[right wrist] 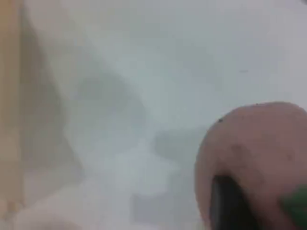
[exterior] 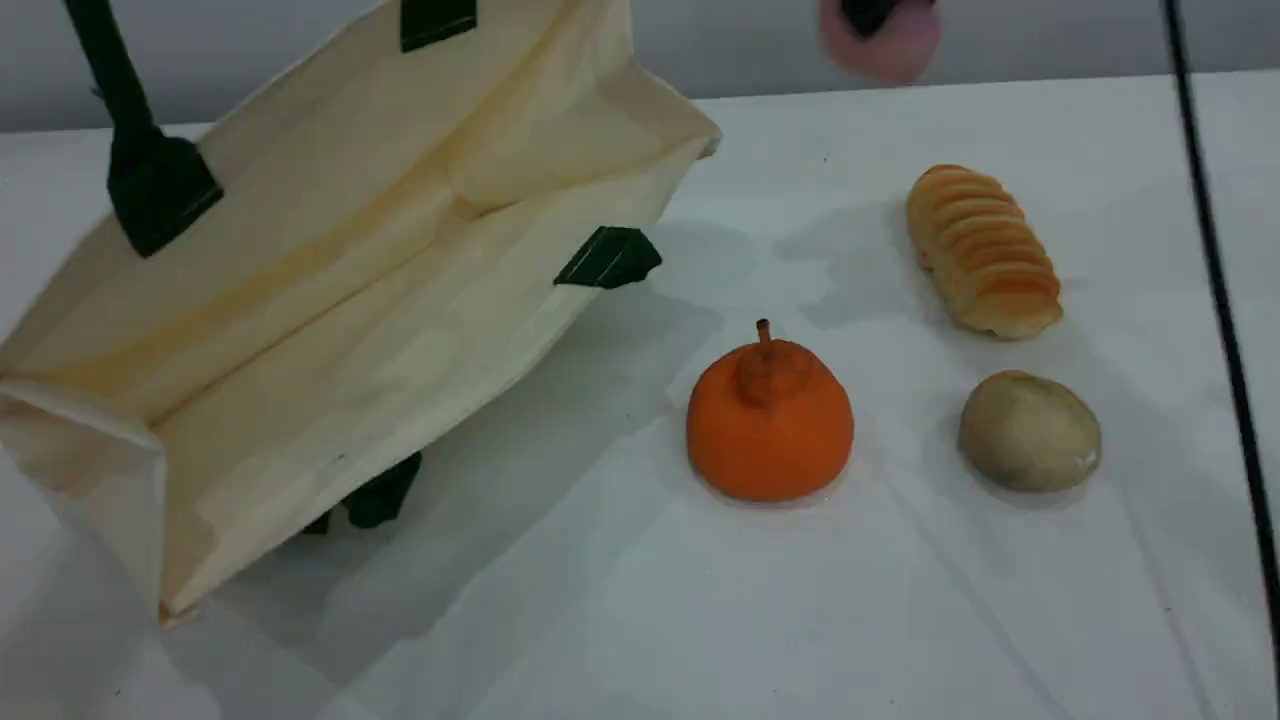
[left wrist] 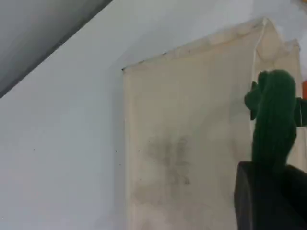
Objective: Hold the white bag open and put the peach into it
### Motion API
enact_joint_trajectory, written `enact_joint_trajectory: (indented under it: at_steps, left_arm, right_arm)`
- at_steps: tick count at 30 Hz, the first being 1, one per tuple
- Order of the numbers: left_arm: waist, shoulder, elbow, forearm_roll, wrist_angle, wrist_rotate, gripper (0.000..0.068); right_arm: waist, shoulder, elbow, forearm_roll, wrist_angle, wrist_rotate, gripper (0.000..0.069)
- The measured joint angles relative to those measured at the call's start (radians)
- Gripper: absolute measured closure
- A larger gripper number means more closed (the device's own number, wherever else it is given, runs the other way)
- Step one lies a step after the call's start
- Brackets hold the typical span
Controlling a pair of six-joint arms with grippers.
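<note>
The white bag (exterior: 330,300) lies tilted on the table's left with its mouth gaping toward the camera. One dark green rope handle (exterior: 110,70) runs taut up out of the scene's top edge. In the left wrist view that handle (left wrist: 273,115) rises from my left gripper (left wrist: 268,191), which is shut on it above the bag's cloth (left wrist: 187,143). The peach (exterior: 880,45) hangs blurred in the air at the top, right of the bag, with my right gripper (exterior: 870,12) shut on it. The right wrist view shows the peach (right wrist: 254,153) against a dark fingertip (right wrist: 230,206).
An orange stemmed fruit (exterior: 768,425) sits right of the bag's mouth. A ridged bread roll (exterior: 982,250) and a brownish potato-like lump (exterior: 1030,430) lie further right. A black cable (exterior: 1215,280) runs down the right side.
</note>
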Motion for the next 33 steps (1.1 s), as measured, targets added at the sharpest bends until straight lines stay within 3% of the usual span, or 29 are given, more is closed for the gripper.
enact_joint_trajectory:
  at_steps: [5,15,25,33]
  left_arm:
    - [0.0,0.0,0.0,-0.001,0.0,0.004,0.0587]
    - [0.0,0.0,0.0,-0.008,0.0,0.005,0.0587]
    - [0.0,0.0,0.0,-0.034,0.001,0.006,0.0587]
    - [0.0,0.0,0.0,-0.033,0.001,0.006,0.0587]
  right_arm:
    - [0.0,-0.076,0.003,-0.075,0.087,0.072,0.043]
    - [0.0,-0.227,0.033,-0.04,0.194,0.098,0.043]
    - [0.0,-0.46,0.239,0.003,0.11,0.097,0.043]
    - [0.0,-0.601,0.423,0.133,0.031,0.041,0.043]
